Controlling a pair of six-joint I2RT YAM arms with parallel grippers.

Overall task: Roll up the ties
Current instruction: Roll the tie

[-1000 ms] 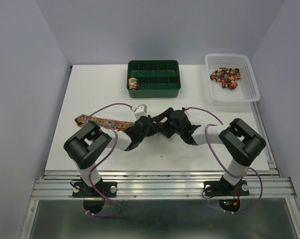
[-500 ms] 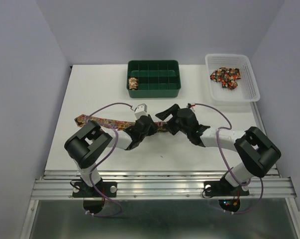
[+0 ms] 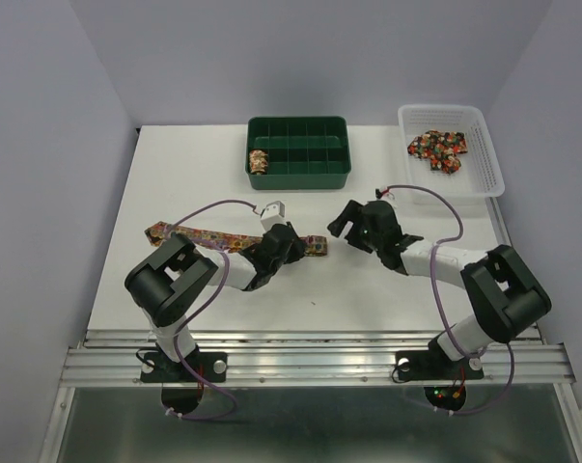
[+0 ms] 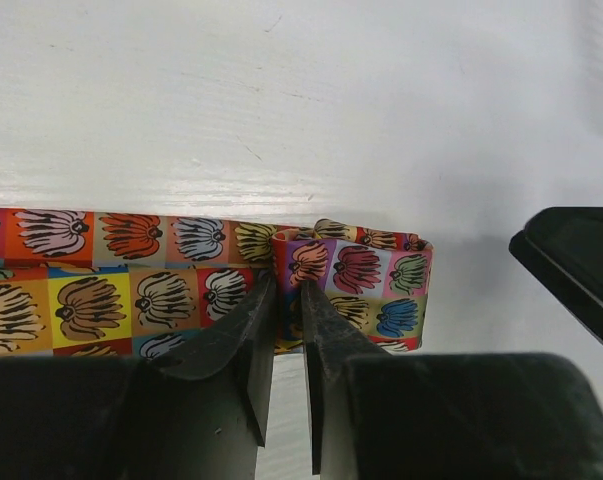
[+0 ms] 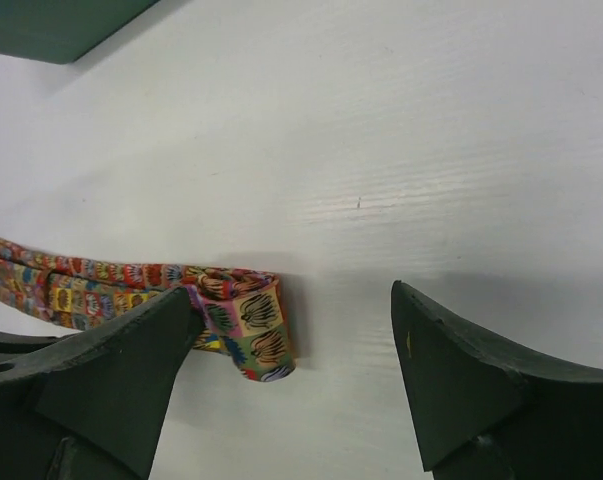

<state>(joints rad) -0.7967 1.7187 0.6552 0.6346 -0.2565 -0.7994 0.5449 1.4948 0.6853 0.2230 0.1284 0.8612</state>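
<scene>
White counter (image 3: 387, 289), patchwork necktie (image 3: 199, 232) stretched 9-to-3 o'clock; left claw (image 4: 286, 295) clamped on its folded 3 o'clock end, right claw (image 5: 293, 295) gaping empty just beyond.

A long tie (image 3: 208, 234) lay on the table (image 3: 368, 289) from left to centre. Its folded right end was pinched in the left gripper (image 3: 292, 241), with the right gripper (image 3: 346, 224) near its right, apart. Behind stood a tray (image 3: 300, 180) with a rolled tie (image 3: 259, 161) in a left-end compartment, and right of that a basket (image 3: 488, 159) holding ties (image 3: 439, 148).

Your left arm (image 3: 223, 270) lies low, and your left pincer (image 4: 288, 300) is pinched on the tie (image 4: 356, 270). Your right arm (image 3: 435, 258) bends in, your right pincer (image 5: 296, 295) spread wide, holding nothing.
</scene>
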